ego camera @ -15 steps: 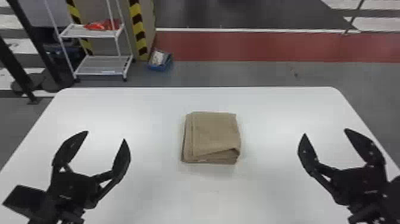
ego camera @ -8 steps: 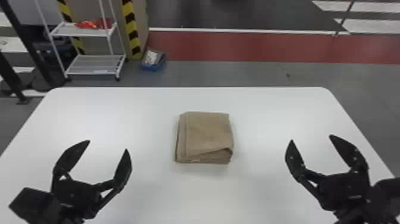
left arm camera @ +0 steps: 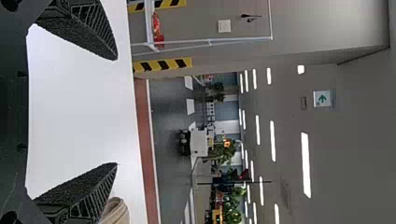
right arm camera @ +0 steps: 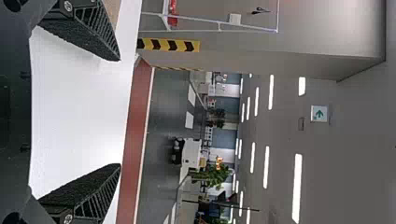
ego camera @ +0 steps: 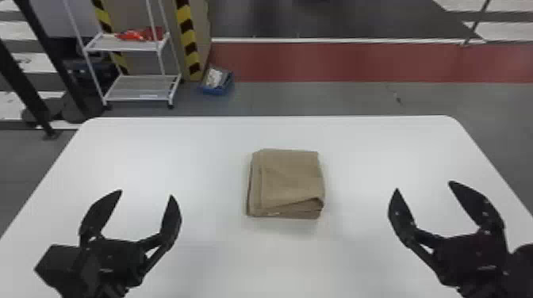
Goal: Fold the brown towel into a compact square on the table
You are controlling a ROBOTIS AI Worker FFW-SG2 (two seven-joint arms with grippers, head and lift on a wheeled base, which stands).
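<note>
The brown towel [ego camera: 291,178] lies flat on the white table [ego camera: 198,158], between the left and right edges and well in from both, with its far side near the table's far edge. It is folded into a compact, roughly square stack. Stacked layers show along its left side, beside a narrow raised band running from the far side to the near. The near side is less even: the top layer's edge slants across the lower plies, which stick out beneath it, and curls up slightly at the near right corner. A small pale mark sits on the near side, toward the left.

Left gripper [ego camera: 146,193]: over the left part of the surface, fingers spread wide, holding nothing. Right gripper [ego camera: 424,186]: over the right part, fingers also wide apart, no load. Both are clear of the towel.

Containers: beyond the far edge, a blue bin [ego camera: 216,90] on the floor holds whitish material [ego camera: 214,77], contents not identifiable. To its left, a white rack [ego camera: 123,47] carries red items [ego camera: 137,35] on its upper shelf.
</note>
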